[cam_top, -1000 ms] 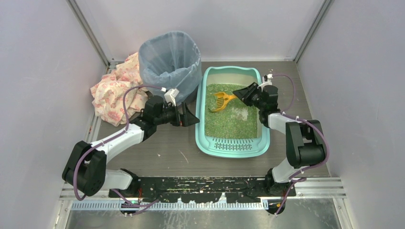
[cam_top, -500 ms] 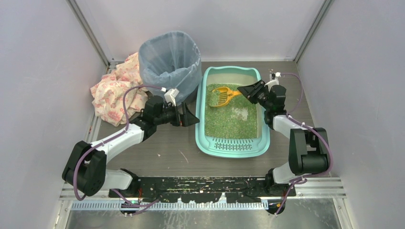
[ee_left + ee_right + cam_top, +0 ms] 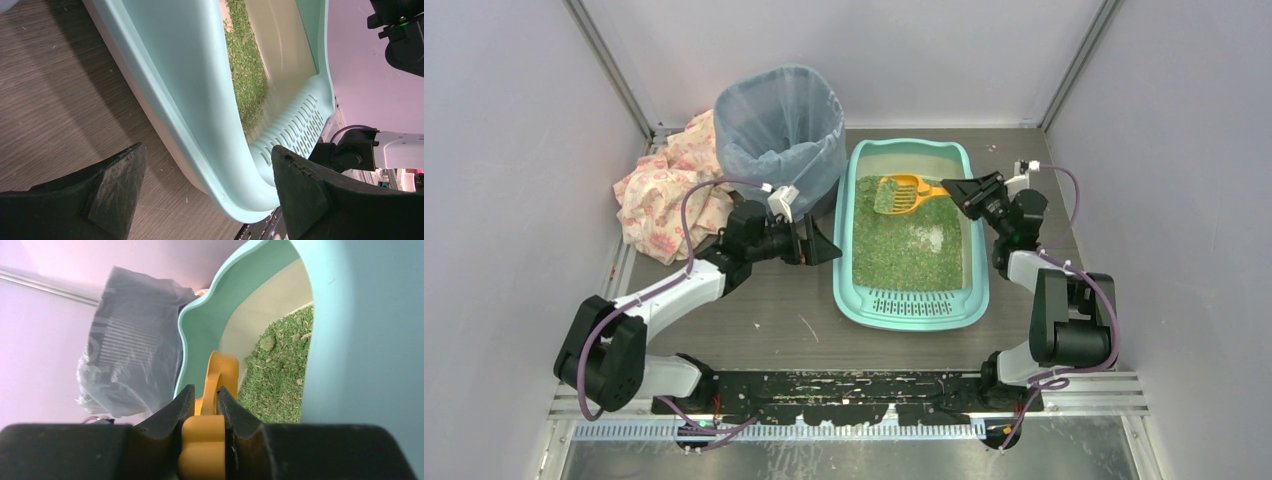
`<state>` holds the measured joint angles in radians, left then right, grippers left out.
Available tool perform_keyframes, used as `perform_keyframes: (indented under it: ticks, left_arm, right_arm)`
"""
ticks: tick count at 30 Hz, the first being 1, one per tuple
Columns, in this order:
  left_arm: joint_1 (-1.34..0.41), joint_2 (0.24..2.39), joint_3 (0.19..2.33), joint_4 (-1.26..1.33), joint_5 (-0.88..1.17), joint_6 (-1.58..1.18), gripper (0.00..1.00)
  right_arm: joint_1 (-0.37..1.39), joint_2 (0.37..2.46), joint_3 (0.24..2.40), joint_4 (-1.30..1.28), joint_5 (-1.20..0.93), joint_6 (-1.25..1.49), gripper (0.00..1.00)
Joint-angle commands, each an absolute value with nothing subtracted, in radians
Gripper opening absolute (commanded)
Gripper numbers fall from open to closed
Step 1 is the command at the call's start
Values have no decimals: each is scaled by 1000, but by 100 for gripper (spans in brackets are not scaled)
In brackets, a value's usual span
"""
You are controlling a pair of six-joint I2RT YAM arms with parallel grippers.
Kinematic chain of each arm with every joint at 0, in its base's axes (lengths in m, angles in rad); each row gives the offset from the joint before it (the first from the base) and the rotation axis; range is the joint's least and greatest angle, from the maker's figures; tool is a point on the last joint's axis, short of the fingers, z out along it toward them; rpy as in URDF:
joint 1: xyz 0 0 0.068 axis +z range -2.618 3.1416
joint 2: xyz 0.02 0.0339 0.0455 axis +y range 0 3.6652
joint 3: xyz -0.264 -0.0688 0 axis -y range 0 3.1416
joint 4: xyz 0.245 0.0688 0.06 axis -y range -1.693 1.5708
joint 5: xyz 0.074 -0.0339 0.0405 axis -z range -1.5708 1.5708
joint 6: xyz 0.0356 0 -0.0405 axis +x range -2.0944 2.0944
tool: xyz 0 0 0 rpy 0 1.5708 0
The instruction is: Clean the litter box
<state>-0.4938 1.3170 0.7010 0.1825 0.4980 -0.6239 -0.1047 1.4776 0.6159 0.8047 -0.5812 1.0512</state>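
Note:
The teal litter box (image 3: 911,309) lies on the table with green litter (image 3: 906,240) in it and a slotted grate step at its near end. My right gripper (image 3: 955,187) is shut on the handle of the orange scoop (image 3: 897,193), which holds litter above the box's far part. In the right wrist view the scoop handle (image 3: 205,440) sits between my fingers, with the box wall (image 3: 360,330) at right. My left gripper (image 3: 829,250) is open beside the box's left rim. In the left wrist view the rim (image 3: 200,150) lies between its fingers (image 3: 305,195), untouched.
A blue-grey bag-lined round bin (image 3: 781,130) stands left of the box's far end; it also shows in the right wrist view (image 3: 130,340). A floral cloth (image 3: 664,190) lies left of the bin. Grey walls enclose the table on three sides.
My right gripper has drawn back to the right and far side, lifting the scoop out of the litter with a load in it. The left arm has not moved.

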Motion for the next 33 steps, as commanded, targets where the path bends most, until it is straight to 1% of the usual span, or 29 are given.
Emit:
perform_keyframes:
  ticks: [1,5,9,10,16,20,25,30,33]
  left_arm:
    - [-495,1280,726,219,500,-618,94]
    - [-496,1281,726,219,501,-617,94]
    - [-495,1280,726,220,503,-618,94]
    - [-495,1279,726,219,502,-618,94]
    - [-495,1284,727,223,503,-619,94]
    - [-496,1284,726,225,506,-622,94]
    - [-495,1286,728,225,504,-621,94]
    - [-496,1285,726,226,504,-622,94]
    - [-496,1286,727,226,502,-621,94]
  right_arm:
    - [-159,1450,585,1025,-655,1170,1]
    - [-215,1465,548,1172,-694,1279,1]
    - [-271,1525,519,1406,-719,1439,1]
    - [-284,1539,516,1426,-726,1470,1]
    - [-290,1534,503,1422,-727,1455,1]
    - [-333,1522,488,1414,-716,1458,1]
    - [-274,1553,507,1409,-736,1445,1]
    - [-324,1529,471,1390,-698,1435,1]
    - [-277,1538,504,1336,-730,1406,1]
